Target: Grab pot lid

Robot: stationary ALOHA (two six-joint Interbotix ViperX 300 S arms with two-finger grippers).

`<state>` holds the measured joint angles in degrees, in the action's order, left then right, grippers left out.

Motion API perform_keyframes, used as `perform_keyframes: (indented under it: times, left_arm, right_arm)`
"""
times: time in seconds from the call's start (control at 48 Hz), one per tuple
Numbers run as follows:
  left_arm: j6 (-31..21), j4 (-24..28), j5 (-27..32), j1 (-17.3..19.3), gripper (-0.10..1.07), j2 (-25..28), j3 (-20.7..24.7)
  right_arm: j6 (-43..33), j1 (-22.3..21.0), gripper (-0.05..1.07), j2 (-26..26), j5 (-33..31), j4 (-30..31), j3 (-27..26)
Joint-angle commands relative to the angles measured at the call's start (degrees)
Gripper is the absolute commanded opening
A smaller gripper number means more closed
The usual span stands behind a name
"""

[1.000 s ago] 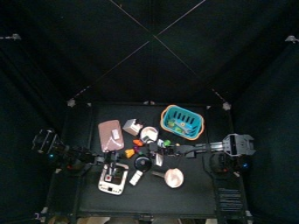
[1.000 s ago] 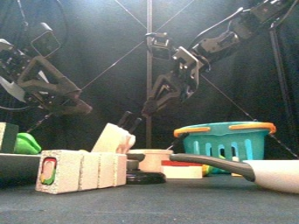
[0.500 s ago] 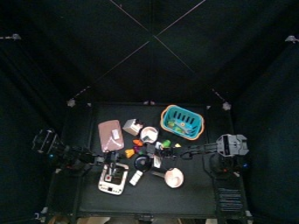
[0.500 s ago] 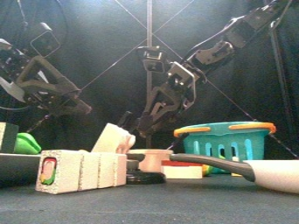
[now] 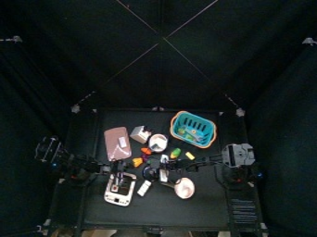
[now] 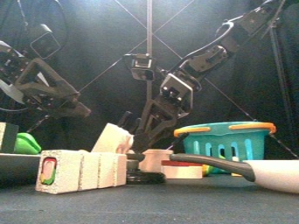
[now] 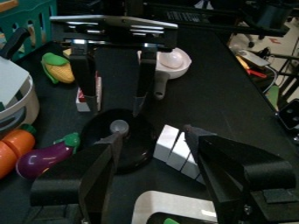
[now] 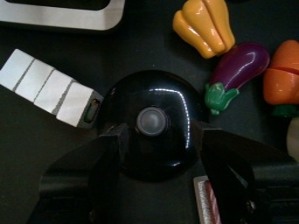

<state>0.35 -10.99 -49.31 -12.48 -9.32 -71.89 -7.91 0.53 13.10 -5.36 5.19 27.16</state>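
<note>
The right arm's tool [image 8: 149, 175] slants downward, jaws spread wide, while the left tool [image 7: 158, 166] hangs open, tilted forward.

No readable text, labels, brands or numbers on any object.

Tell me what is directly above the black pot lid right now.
The right gripper hangs over the black pot lid, fingers spread wide to either side of its grey knob, not touching it. What lies beneath the lid is hidden.
</note>
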Motion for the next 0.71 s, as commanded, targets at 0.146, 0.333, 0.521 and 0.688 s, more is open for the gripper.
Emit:
perform_keyframes:
  times: [0.146, 0.333, 0.521, 0.688]
  left_arm:
    - [0.00, -0.09, -0.26, -0.09, 0.93, 0.09, 0.44]
    - [0.00, -0.18, -0.26, -0.09, 0.93, 0.18, 0.53]
    - [0.00, -0.09, -0.26, -0.09, 0.93, 0.18, 0.44]
    - [-0.09, -0.18, -0.26, -0.09, 0.93, 0.18, 0.44]
  right_arm:
    - [0.00, -0.09, 0.90, 0.62, -0.26, 1.23, -2.37]
    - [0.09, -0.35, 0.90, 1.93, -0.35, 1.76, -2.64]
    - [0.09, -0.35, 0.90, 2.02, -0.18, 1.85, -2.64]
    - [0.18, -0.35, 0.90, 2.02, -0.09, 1.85, -2.81]
